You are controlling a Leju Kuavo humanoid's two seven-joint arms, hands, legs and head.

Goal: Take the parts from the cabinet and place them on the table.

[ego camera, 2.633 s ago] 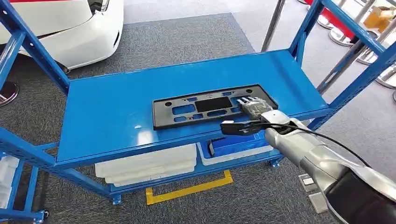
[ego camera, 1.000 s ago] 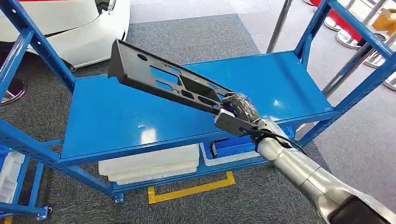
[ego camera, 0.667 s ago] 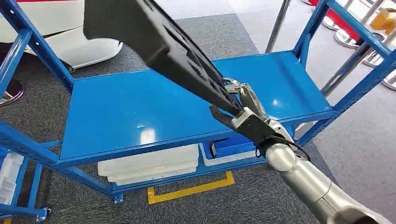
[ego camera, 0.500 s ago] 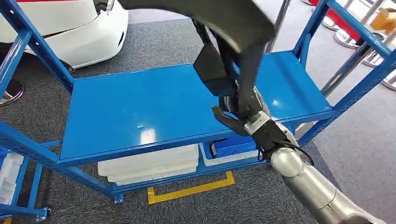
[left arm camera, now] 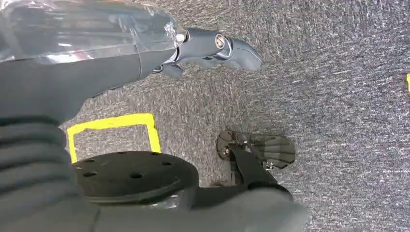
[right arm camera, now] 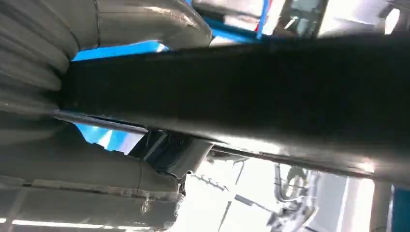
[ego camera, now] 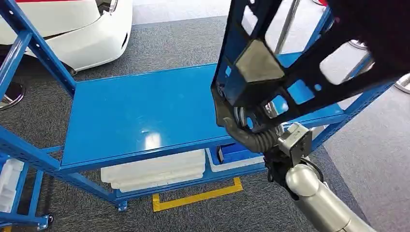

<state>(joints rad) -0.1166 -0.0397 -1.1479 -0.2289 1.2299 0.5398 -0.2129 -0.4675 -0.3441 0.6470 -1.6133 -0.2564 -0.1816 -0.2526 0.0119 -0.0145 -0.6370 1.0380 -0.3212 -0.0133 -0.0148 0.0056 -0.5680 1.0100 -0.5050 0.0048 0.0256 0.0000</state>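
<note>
Right robot hand gripping the black part by its low end, part standing up tall above the hand, over the blue shelf's front right edge, left robot hand holding nothing, fingers apart

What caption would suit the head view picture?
Right hand lifts a black panel above the blue shelf.

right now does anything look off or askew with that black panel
Yes. The black panel is off the blue shelf, gripped at one end by the right hand and swung up steeply, close to the head camera. It juts out unsupported over the shelf's right side, near the blue upright. No damage is visible.
</note>
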